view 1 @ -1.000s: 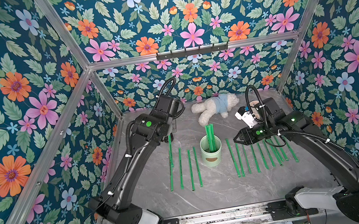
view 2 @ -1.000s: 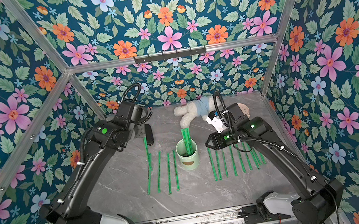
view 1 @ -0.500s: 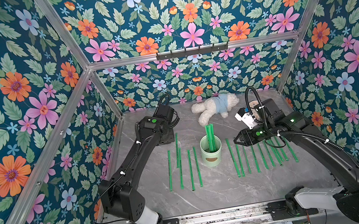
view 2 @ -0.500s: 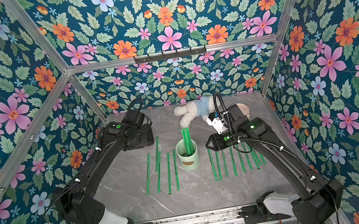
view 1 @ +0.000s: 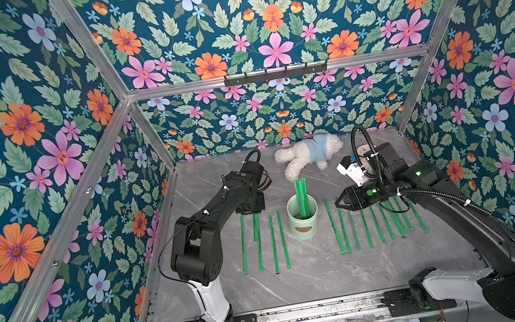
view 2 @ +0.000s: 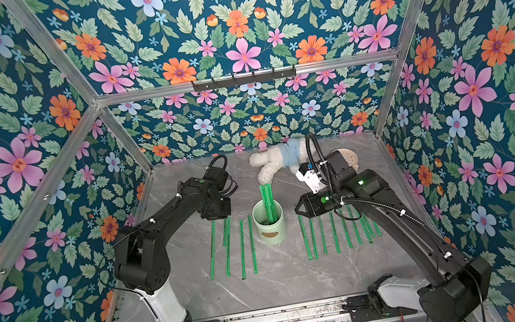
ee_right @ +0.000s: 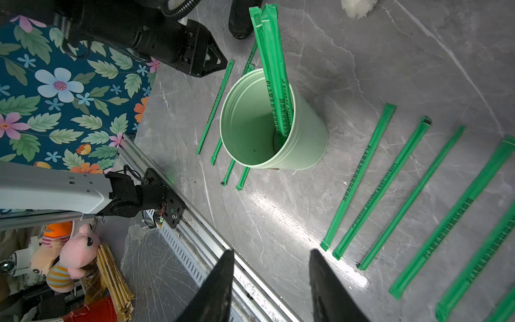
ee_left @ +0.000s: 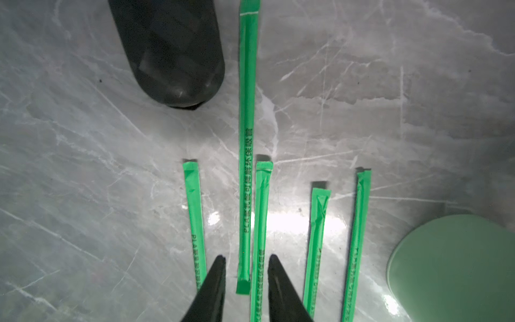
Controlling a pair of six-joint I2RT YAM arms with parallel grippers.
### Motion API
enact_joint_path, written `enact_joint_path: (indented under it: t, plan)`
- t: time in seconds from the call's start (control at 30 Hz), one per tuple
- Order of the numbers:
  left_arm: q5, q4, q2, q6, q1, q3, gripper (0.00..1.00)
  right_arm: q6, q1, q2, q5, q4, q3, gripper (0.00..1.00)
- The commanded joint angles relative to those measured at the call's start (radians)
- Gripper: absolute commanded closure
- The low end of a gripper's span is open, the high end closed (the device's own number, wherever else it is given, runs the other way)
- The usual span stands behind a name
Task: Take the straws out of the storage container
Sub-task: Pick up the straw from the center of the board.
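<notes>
My left gripper [ee_left: 245,256] is partly open, hovering above a straw [ee_left: 246,139] that lies loose on the table [ee_left: 390,125], gripped by neither jaw. My right gripper [ee_right: 271,251] is open and empty. The cup [view 1: 304,228] stands at the centre of a top view, a few straws [view 1: 301,193] leaning in it. If I come down crookedly, I could drag the loose straw across its neighbours. A careless reach could tip the cup.
</notes>
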Motion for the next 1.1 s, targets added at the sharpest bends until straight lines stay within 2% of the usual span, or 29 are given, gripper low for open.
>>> enact_joint_path:
  t: [0.0, 0.1, 0.37, 0.73, 1.07]
  plan:
    - [-0.029, 0.061, 0.042, 0.022, 0.001, 0.017, 0.70, -0.004, -0.001, 0.005, -0.003, 0.009, -0.001, 0.54]
    - [-0.058, 0.079, 0.090, 0.029, 0.006, 0.035, 0.70, -0.004, 0.000, 0.008, -0.003, 0.010, -0.004, 0.54]
    - [-0.049, 0.106, 0.177, 0.047, 0.046, 0.087, 0.70, -0.008, 0.001, 0.025, 0.003, 0.007, -0.001, 0.54]
    - [-0.021, 0.123, 0.231, 0.052, 0.061, 0.108, 0.72, -0.011, 0.000, 0.052, 0.005, 0.008, 0.005, 0.54]
    - [-0.010, 0.135, 0.243, 0.057, 0.069, 0.086, 0.80, -0.011, 0.001, 0.049, 0.006, 0.008, 0.005, 0.54]
